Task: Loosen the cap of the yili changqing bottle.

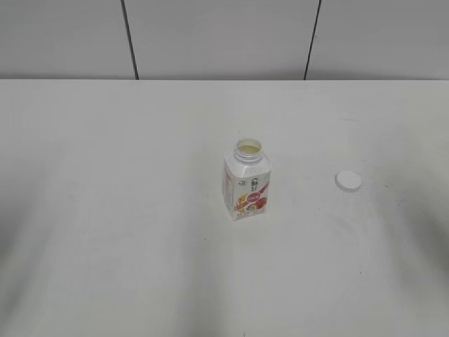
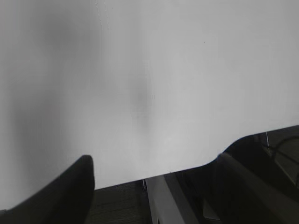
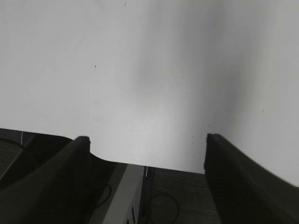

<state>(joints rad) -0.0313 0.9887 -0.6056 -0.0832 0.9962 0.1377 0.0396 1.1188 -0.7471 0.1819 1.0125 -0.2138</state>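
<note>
The yili changqing bottle (image 1: 248, 182) stands upright near the middle of the white table (image 1: 105, 210) in the exterior view. Its round neck is open, with no cap on it. The white cap (image 1: 349, 181) lies flat on the table well to the right of the bottle. Neither arm shows in the exterior view. My left gripper (image 2: 152, 161) is open and empty above the table's near edge. My right gripper (image 3: 145, 140) is open and empty, also above the table's edge. Neither wrist view shows the bottle or the cap.
A grey panelled wall (image 1: 224, 38) runs behind the table. Both wrist views show the table's front edge with dark floor (image 3: 182, 200) and a frame bar (image 2: 163, 200) below it.
</note>
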